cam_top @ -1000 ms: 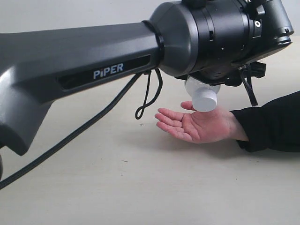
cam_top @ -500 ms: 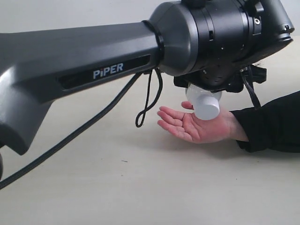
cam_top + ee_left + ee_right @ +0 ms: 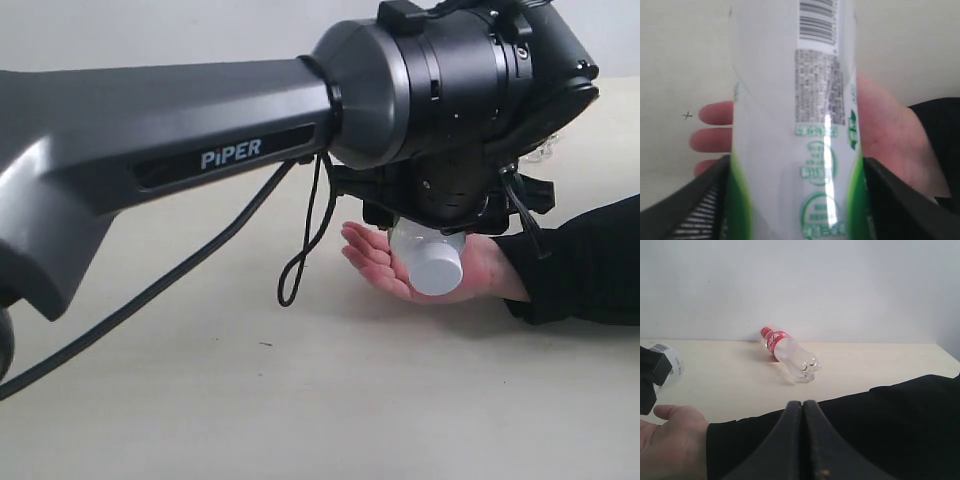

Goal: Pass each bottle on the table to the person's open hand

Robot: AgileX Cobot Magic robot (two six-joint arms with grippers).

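My left gripper point(image 3: 796, 200) is shut on the green-white bottle point(image 3: 795, 125), its black fingers point(image 3: 890, 200) pressing both sides of the label. In the exterior view the bottle's white cap point(image 3: 436, 268) sits low over the palm of the person's open hand point(image 3: 375, 262), which lies just above the table point(image 3: 250, 400); touching or not, I cannot tell. The palm point(image 3: 890, 135) shows right behind the bottle. My right gripper point(image 3: 803, 405) is shut and empty, above the black sleeve point(image 3: 880, 430). A red-label bottle with a red cap point(image 3: 787, 352) lies on its side at the far edge.
The left arm's big grey link point(image 3: 180, 160) and its hanging black cable point(image 3: 300, 250) fill much of the exterior view. The person's forearm in black point(image 3: 590, 260) reaches in from the right. A pale wall point(image 3: 800, 285) stands behind the table.
The left arm has come down with the bottle: its cap has dropped from above the fingers to low over the palm. The hand has stayed nearly still.
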